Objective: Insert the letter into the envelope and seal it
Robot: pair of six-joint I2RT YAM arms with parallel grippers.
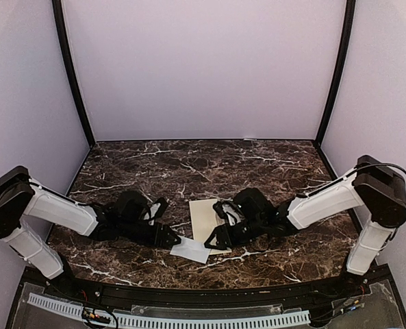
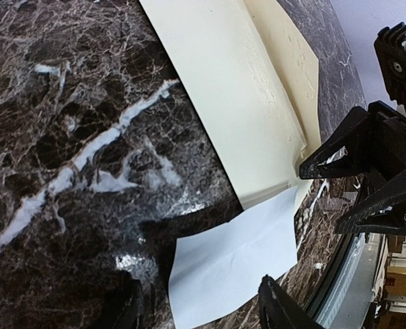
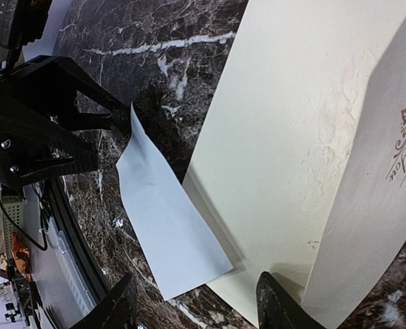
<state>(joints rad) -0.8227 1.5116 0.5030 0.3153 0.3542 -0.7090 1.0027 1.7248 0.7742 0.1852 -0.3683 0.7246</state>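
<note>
The letter [image 3: 377, 178], a plain white sheet, is lying on the table [image 1: 155, 164] and overlapping the cream envelope [image 3: 285, 103] along its near edge. It is not tucked inside. The right gripper [image 3: 196, 308] is hanging low over the envelope's near corner with its fingers standing apart and clamping nothing. The envelope's corner is showing between them, and the edge of its flap is lying just beside one finger. The white sheet [image 2: 230, 260] is sticking out over the envelope's near edge toward the left arm [image 1: 59, 209]. The left gripper [image 2: 203, 308] is also standing open, its fingers straddling the end of that sheet without pinching it. Both arms are reaching inward from the table's sides, elbows bent at the outer edges and forearms running low and nearly level over the marble. The two grippers are pointing at each other across the envelope's near edge, close together but apart.
</note>
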